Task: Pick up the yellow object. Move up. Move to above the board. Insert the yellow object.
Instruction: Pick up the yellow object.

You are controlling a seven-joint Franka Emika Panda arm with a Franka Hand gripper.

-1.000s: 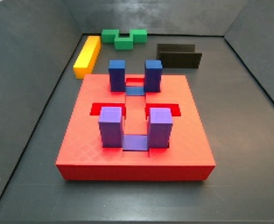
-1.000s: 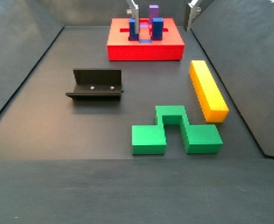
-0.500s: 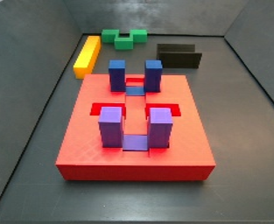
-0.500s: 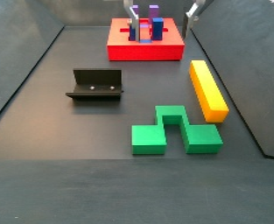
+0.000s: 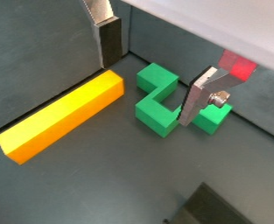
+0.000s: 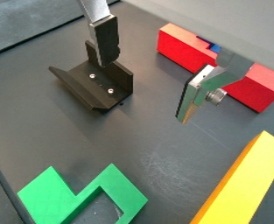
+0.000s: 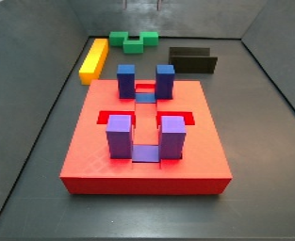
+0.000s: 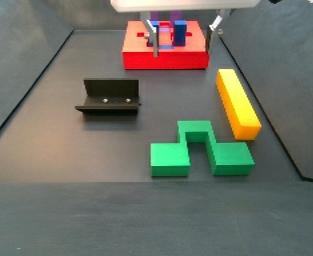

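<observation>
The gripper (image 8: pixel 183 27) is hanging high over the floor with its fingers (image 5: pixel 108 42) spread apart and gripping nothing; the yellow object (image 8: pixel 238 101) is lying flat beside the green block (image 8: pixel 199 148); the board (image 8: pixel 166 47) is sitting close to it.

gripper (image 8: pixel 183 28) high, jaws apart, nothing between | we see bare floor round yellow bar (image 8: pixel 238 101) | green block (image 8: pixel 198 148) just beside its end | fixture (image 8: pixel 111 97) close by its other end
</observation>
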